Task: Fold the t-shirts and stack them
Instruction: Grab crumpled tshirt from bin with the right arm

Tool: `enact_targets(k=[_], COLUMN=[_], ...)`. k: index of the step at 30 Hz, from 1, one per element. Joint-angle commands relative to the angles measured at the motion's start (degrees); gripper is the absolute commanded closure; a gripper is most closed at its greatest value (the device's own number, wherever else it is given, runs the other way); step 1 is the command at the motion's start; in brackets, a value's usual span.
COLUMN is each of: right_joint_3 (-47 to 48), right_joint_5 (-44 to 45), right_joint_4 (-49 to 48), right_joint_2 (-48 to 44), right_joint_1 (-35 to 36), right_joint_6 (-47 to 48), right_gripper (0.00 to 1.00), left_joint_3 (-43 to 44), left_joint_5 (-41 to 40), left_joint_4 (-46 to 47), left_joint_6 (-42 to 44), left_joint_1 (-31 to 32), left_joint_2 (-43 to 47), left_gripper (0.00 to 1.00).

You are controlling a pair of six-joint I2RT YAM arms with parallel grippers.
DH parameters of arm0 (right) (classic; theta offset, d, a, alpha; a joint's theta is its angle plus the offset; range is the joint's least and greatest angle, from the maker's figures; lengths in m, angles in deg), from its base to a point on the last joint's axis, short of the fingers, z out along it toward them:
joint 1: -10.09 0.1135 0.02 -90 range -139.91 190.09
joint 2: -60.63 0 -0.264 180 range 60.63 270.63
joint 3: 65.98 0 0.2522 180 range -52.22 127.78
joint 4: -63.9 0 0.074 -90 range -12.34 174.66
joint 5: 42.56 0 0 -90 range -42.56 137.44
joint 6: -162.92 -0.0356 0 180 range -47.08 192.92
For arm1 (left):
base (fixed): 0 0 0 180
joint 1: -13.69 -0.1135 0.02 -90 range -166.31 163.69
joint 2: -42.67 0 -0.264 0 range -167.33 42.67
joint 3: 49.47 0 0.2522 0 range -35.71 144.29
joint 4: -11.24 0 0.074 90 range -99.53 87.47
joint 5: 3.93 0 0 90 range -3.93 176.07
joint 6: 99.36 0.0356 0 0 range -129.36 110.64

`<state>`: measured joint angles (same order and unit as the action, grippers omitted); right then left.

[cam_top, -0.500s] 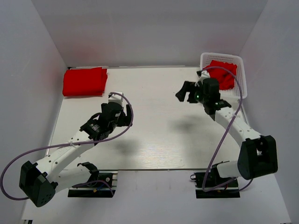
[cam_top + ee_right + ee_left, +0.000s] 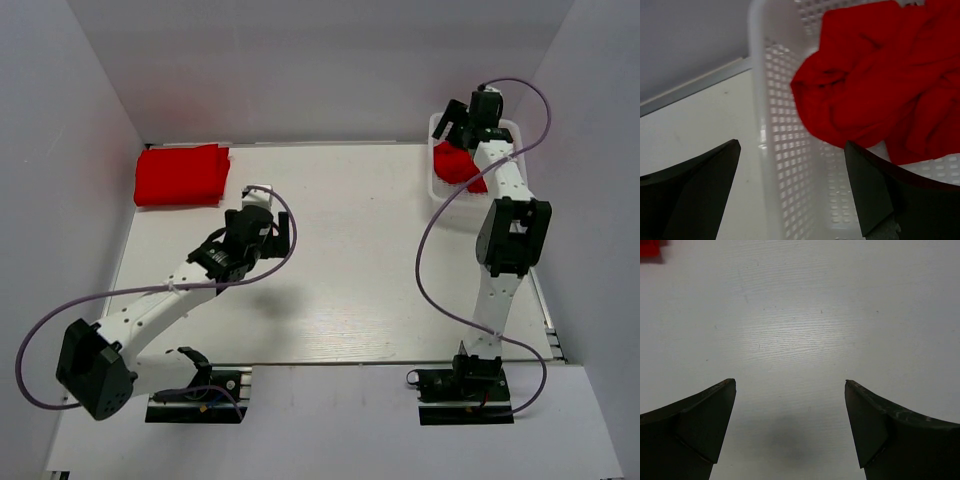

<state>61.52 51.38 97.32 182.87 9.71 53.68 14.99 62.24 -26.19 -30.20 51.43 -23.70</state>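
Observation:
One red t-shirt (image 2: 182, 174) lies folded flat at the back left of the table; a corner of it (image 2: 649, 247) shows in the left wrist view. Another red t-shirt (image 2: 457, 163) lies crumpled (image 2: 880, 90) in the white mesh basket (image 2: 436, 192) at the back right. My right gripper (image 2: 452, 118) hangs open above the basket's left wall (image 2: 785, 150), its jaws (image 2: 791, 143) wide apart and empty, the cloth just beyond them. My left gripper (image 2: 262, 222) is open over bare table (image 2: 790, 382), right of the folded shirt, holding nothing.
White walls close in the table on the left, back and right. The right arm's upright links (image 2: 510, 235) stand just in front of the basket. Purple cables loop off both arms.
The right arm has swung from the table's middle right up and back over the basket. The left arm has shifted slightly back. Both grippers stay open.

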Motion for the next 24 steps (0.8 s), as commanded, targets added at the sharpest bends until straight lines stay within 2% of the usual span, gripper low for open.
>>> enact_targets(k=[1, 7, 12, 13, 14, 17, 18, 19, 24], right_joint_3=[7.18, 13.44, 13.27, 12.92, 11.7, 9.06, 7.31, 5.38, 4.13], right_joint_5=[0.02, 0.01, -1.4, -1.57, -2.44, -2.28, -1.84, -1.23, 0.71], right_joint_4=[6.71, 1.72, -5.59, -7.6, -9.88, -12.88, -15.33, -15.61, -12.29], right_joint_2=[6.15, 17.58, 21.28, 21.2, 20.25, 16.65, 14.2, 10.95, 1.53], right_joint_1=[-3.39, -6.91, -7.88, -7.88, -7.79, -7.79, -7.7, -7.7, -7.44], right_joint_6=[-0.87, -3.42, -3.17, -2.99, -2.64, -2.55, -1.94, -1.07, 7.0], right_gripper=[0.1, 0.1, 0.1, 0.18, 0.39, 0.8, 0.97, 1.0, 1.0], left_joint_3=[4.49, 4.5, 5.03, 5.03, 5.55, 5.55, 5.55, 6.07, 4.94], left_joint_5=[-0.77, -0.77, -2.09, -2.09, -2.7, -3.23, -3.24, -3.24, -2.18], left_joint_4=[1.51, 4.06, 5.2, 5.2, 5.2, 4.59, 3.54, 2.75, 0.46], left_joint_6=[1.68, 3.35, 3.88, 3.88, 3.88, 3.88, 3.88, 3.27, 2.21], left_joint_1=[-0.29, -0.29, -0.29, -0.29, -0.29, -0.29, -0.29, -0.29, -0.29], left_joint_2=[-2.44, -5.7, -6.76, -6.76, -7.28, -7.28, -7.28, -6.59, -3.42], left_gripper=[0.0, 0.0, 0.0, 0.0, 0.0, 0.0, 0.0, 0.0, 0.0])
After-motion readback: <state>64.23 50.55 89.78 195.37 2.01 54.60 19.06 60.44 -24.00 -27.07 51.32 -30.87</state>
